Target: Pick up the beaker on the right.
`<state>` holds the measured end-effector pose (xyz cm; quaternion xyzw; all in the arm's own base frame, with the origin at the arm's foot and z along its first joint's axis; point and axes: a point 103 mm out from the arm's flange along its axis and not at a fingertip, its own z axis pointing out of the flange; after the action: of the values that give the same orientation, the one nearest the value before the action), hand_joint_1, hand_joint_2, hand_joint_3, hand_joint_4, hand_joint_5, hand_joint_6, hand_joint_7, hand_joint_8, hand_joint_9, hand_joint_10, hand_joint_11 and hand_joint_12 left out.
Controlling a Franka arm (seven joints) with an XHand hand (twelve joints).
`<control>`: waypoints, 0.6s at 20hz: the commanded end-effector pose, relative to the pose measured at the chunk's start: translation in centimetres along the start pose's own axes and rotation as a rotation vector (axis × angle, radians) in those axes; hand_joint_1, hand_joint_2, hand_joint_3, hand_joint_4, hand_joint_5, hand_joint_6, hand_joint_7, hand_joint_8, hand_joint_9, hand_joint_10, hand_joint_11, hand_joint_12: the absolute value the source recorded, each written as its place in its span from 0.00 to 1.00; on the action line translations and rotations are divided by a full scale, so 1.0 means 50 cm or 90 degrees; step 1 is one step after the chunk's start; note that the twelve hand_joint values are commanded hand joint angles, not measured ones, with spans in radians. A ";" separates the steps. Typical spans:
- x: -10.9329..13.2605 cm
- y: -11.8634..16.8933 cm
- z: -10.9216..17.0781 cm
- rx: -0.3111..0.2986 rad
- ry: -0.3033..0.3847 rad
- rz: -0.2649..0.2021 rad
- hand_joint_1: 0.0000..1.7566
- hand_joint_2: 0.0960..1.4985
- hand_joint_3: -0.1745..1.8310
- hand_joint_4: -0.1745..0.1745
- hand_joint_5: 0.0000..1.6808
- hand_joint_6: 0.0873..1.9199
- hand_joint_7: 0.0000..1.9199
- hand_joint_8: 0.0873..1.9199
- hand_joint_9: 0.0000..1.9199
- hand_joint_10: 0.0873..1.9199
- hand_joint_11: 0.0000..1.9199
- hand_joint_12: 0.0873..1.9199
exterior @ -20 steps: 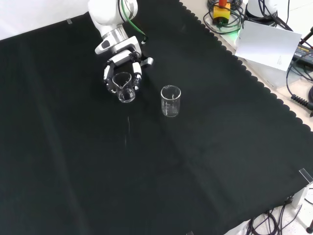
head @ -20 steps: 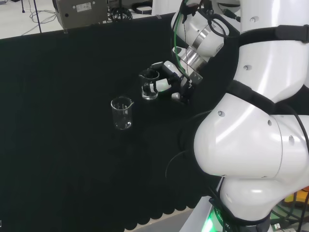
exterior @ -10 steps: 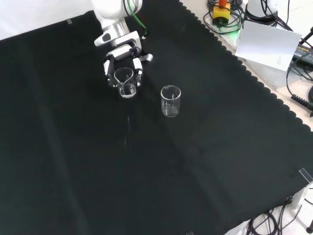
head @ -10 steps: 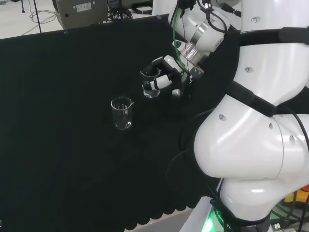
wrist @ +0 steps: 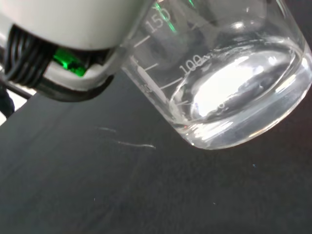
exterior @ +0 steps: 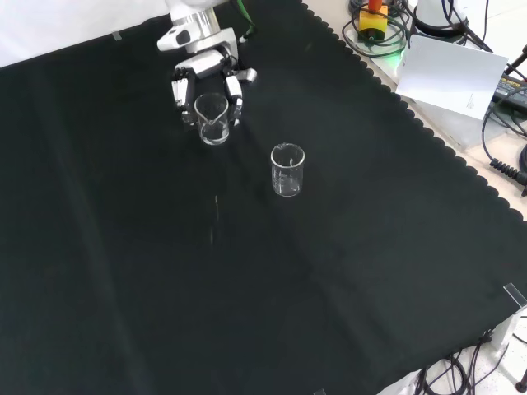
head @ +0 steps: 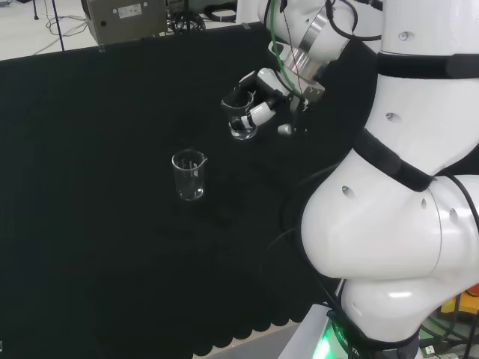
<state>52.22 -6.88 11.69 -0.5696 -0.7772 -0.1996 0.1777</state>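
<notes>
Two clear glass beakers are in view. My hand has its fingers curled round one beaker, which hangs above the black cloth, tilted a little. The wrist view looks at this beaker's base and printed scale, with a white part of the hand beside it. The other beaker stands upright on the cloth, apart from the hand, lower left of it in the head view and lower right of it in the front view.
The arm's white links take up the head view's right side. A white box and cables lie past the cloth's scalloped edge at the front view's right. A grey device sits behind the cloth's far edge.
The hand has risen with the beaker in it, lifting it off the cloth; in both views it has shifted upward. The other beaker has stayed put.
</notes>
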 end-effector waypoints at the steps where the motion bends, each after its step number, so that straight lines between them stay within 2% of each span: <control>1: 0.011 -0.048 -0.028 0.042 -0.019 0.010 0.76 0.36 0.41 0.00 0.84 0.17 0.77 0.13 0.91 0.00 0.71 0.30; 12: 0.082 -0.092 -0.049 0.083 -0.028 0.009 0.76 0.35 0.43 0.00 0.83 0.18 0.77 0.13 0.93 0.00 0.72 0.28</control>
<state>48.28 -7.03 14.53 -0.5699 -0.7857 -0.1501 0.1881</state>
